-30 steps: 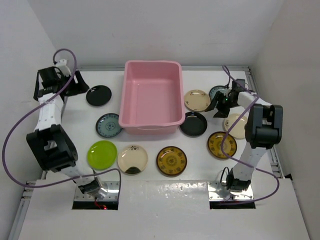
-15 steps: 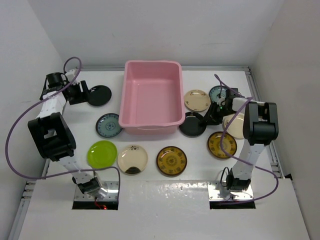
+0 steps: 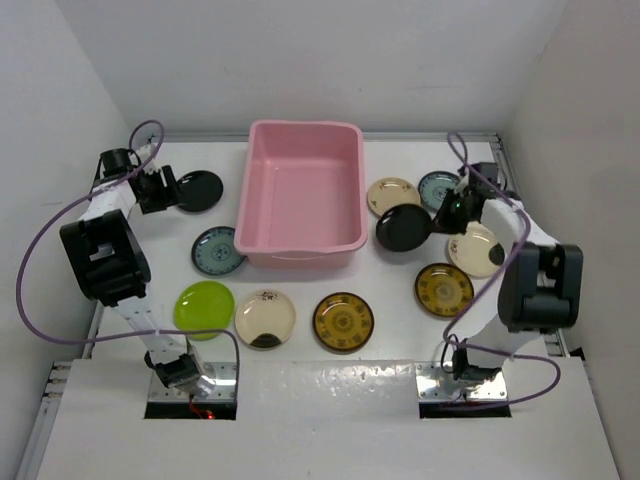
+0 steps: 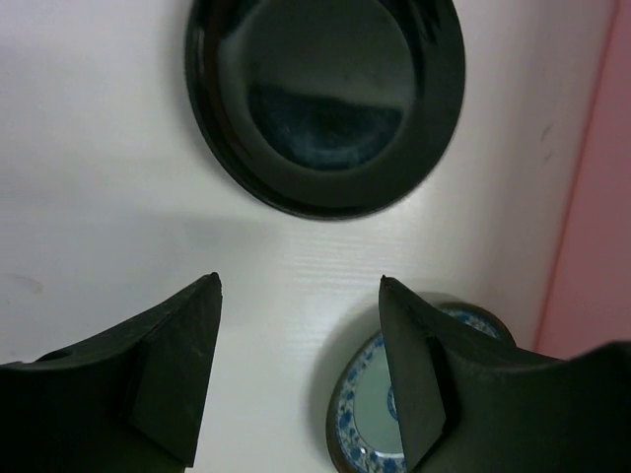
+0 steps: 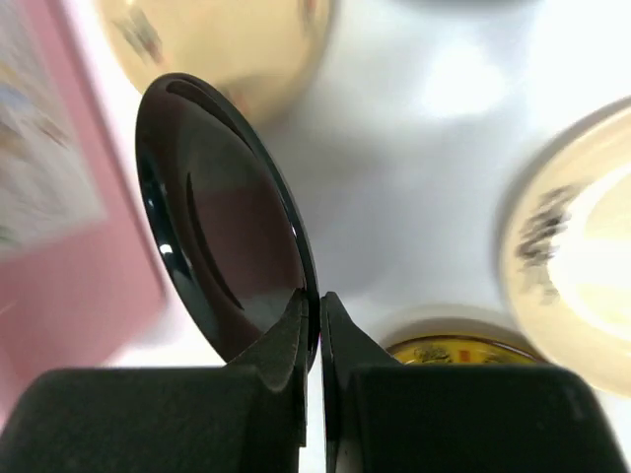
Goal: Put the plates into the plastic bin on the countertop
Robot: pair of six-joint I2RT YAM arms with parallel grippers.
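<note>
The pink plastic bin [image 3: 300,190] stands empty at the middle back of the countertop [image 3: 390,290]. My right gripper [image 3: 440,212] is shut on the rim of a black plate [image 3: 404,228], which hangs tilted just right of the bin. In the right wrist view that black plate [image 5: 222,236] stands nearly on edge in my right gripper [image 5: 317,301]. My left gripper [image 3: 165,190] is open beside another black plate [image 3: 198,190] at the back left. In the left wrist view my left gripper [image 4: 301,286] is short of this plate [image 4: 325,99], nothing between the fingers.
A teal plate [image 3: 218,250], a lime green one [image 3: 204,308], a cream one with a dark patch [image 3: 265,318] and a yellow-brown one [image 3: 343,321] lie left and in front of the bin. To its right lie cream [image 3: 393,197], teal [image 3: 438,187], cream-patched [image 3: 475,250] and yellow-brown [image 3: 444,289] plates.
My right gripper has shut on the black plate's rim and lifted it off the countertop, up and slightly back. My left gripper has swung in beside the back-left black plate.
</note>
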